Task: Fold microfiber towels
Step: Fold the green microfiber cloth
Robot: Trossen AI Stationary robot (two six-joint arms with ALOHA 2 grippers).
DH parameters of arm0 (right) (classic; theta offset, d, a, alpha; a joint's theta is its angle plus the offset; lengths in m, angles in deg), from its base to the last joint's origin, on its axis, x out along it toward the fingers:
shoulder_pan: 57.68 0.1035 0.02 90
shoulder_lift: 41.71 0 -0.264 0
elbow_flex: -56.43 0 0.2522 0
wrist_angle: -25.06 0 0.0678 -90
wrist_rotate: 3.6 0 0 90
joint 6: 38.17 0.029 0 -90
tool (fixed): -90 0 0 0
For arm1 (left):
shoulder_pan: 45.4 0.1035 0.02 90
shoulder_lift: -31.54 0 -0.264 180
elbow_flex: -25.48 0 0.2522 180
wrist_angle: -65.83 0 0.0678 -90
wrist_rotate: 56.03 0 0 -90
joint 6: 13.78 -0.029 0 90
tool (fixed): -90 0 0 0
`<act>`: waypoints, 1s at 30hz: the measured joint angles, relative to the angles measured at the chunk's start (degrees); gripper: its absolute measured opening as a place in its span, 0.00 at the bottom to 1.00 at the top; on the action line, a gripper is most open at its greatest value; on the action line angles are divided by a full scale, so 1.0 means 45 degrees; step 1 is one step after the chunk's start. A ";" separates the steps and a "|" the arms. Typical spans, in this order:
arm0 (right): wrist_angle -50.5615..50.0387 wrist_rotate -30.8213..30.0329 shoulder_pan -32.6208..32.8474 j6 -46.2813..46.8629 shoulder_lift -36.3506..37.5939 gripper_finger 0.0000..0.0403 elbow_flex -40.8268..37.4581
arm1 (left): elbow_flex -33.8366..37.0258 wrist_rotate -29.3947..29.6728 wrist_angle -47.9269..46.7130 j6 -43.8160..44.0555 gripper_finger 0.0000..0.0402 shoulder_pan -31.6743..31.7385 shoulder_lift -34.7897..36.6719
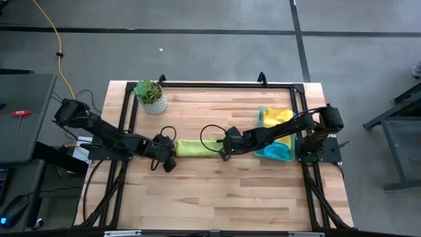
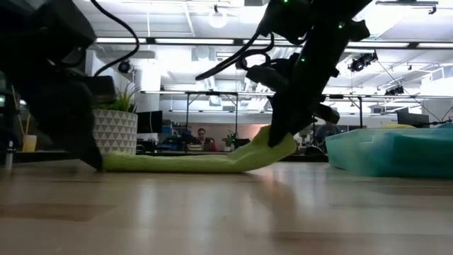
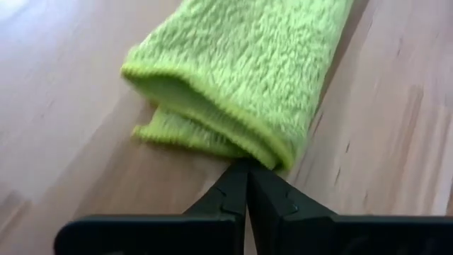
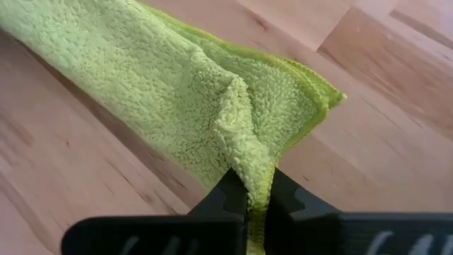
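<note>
A lime green microfiber towel (image 1: pixel 194 148), folded into a narrow strip, lies across the middle of the table (image 1: pixel 197 191). My left gripper (image 1: pixel 169 159) is shut at the strip's left end (image 3: pixel 272 152), low on the table. My right gripper (image 1: pixel 223 152) is shut on the strip's right end. That end is raised a little (image 2: pixel 279 145), while the rest of the towel (image 2: pixel 177 163) lies flat. More towels, yellow (image 1: pixel 275 117) and teal (image 1: pixel 275 153), sit in a tray. My left gripper meets the towel's hemmed corner (image 3: pixel 277 159) at its left end with only the tips of its shut fingers (image 3: pixel 233 191), slanting down from the table's left. The hem covers the tips, so the number of layers held is hidden. That end rests on the table. My right gripper pinches a raised ridge of the towel (image 4: pixel 249 166) between its two fingers (image 4: pixel 223 195), a little in from the right end's hemmed edge (image 4: pixel 318 92). It slants down from the table's right. The pinched cloth is drawn up into a peak, and this end is lifted off the table.
A small potted plant (image 1: pixel 151 97) stands at the far left. A translucent green tray (image 1: pixel 287 157) with towels sits at the right, under my right arm. A black frame (image 1: pixel 223 84) runs along the table's far side. Bare wood lies toward the near edge.
</note>
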 joint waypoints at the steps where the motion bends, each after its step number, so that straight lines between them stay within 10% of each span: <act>1: 0.0000 0.0086 -0.0004 -0.0040 -0.0013 0.01 0.0000 | -0.0002 0.0084 0.0359 -0.0178 0.00 0.0097 -0.0250; 30: 0.1636 0.0220 -0.0038 -0.1407 -0.1113 0.00 0.1889 | -0.1175 0.0029 0.2502 -0.1902 0.00 0.0529 -0.2443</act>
